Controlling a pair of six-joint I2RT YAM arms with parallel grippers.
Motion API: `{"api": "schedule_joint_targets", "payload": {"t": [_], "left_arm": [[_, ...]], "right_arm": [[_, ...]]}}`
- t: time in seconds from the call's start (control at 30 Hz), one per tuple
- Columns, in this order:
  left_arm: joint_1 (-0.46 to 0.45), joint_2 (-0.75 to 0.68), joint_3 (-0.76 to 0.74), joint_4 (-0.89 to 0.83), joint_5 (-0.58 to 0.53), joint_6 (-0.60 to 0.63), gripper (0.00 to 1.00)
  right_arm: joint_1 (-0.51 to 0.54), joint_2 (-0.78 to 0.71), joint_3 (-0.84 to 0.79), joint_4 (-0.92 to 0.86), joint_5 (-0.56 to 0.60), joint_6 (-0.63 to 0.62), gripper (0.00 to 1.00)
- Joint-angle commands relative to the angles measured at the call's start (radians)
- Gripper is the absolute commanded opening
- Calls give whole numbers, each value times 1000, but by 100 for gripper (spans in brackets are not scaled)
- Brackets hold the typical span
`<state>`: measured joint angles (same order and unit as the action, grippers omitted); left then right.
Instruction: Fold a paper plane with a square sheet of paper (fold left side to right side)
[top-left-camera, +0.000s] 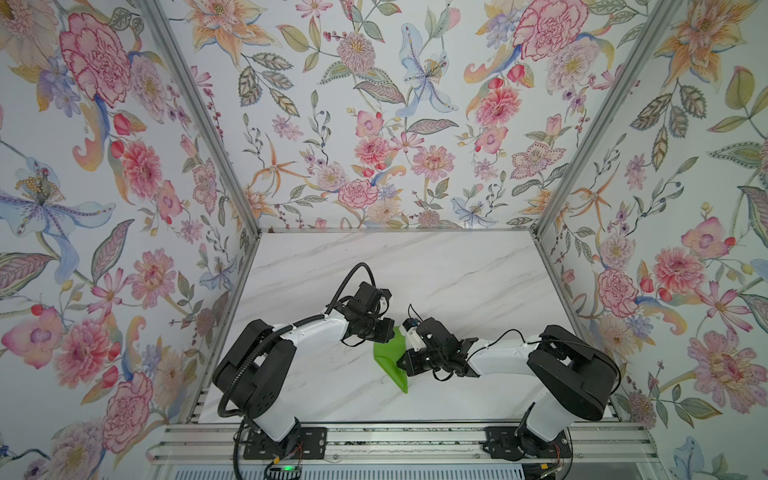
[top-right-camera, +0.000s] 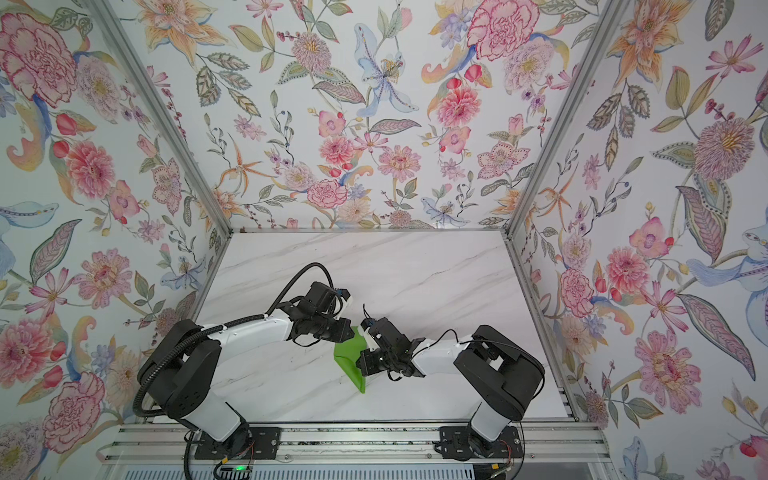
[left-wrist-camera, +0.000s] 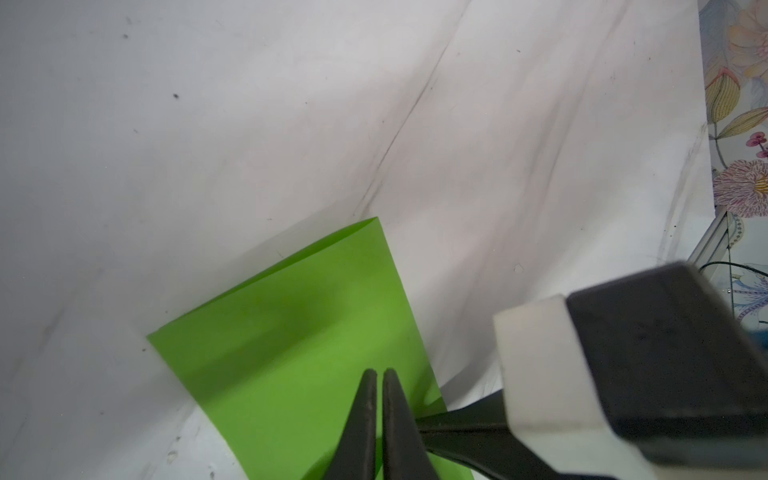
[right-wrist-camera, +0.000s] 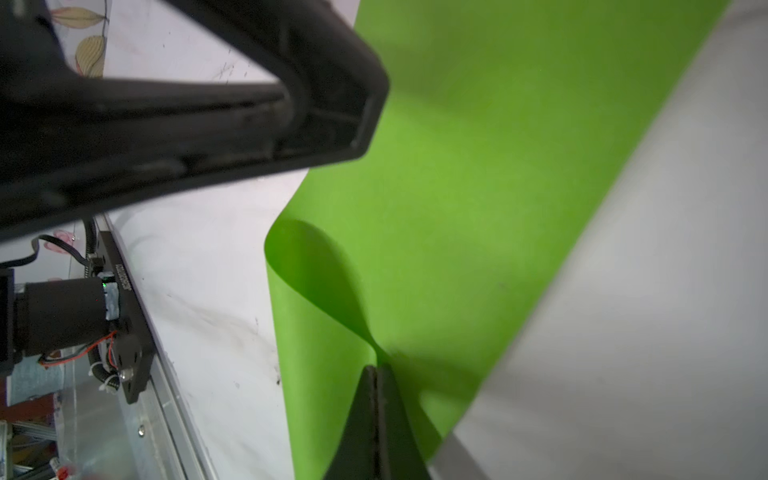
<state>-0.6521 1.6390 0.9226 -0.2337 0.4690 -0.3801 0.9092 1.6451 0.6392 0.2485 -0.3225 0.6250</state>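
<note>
Green sheet (top-left-camera: 390, 356) sits front-centre on the counter (top-left-camera: 415, 270), right between the 2 arms. In both top views it reads as a narrow folded shape running from under the left arm's head down to a pointed corner toward the front rail.

Left tool (left-wrist-camera: 379, 374): fingers (left-wrist-camera: 365, 415) clenched to a hairline slit, tips over the sheet's top layer near 1 long edge. Can't see any paper caught between them, so not calling that a grip. Left wrist view shows the sheet doubled, with a second layer's edge peeking out along the far short side.

Right tool (right-wrist-camera: 376, 370): clenched on the sheet. Right wrist view shows the paper's curled layer tapering straight into the closed tips. The fold there isn't creased: the paper bulges in a soft, rounded loop beside the pinch, and the rest lies along the counter.

The 2 tool heads are near each other over the sheet.
</note>
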Motion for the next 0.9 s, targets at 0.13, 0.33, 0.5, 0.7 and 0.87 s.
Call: {"api": "schedule_joint_targets", "payload": {"t": [0.13, 0.33, 0.5, 0.7, 0.87], "left_arm": [[-18, 98, -41, 54, 37, -10, 6], [-18, 127, -54, 30, 23, 39, 5], [-18, 130, -61, 28, 27, 52, 5], [-17, 128, -62, 20, 27, 65, 4], [-19, 128, -65, 20, 28, 67, 4]], "right_arm": [[12, 12, 8, 33, 36, 34, 0], [5, -14, 32, -57, 46, -47, 0], [-2, -15, 52, -103, 51, -106, 0], [-19, -8, 63, -110, 49, -123, 0], [-26, -3, 71, -122, 47, -139, 0]]}}
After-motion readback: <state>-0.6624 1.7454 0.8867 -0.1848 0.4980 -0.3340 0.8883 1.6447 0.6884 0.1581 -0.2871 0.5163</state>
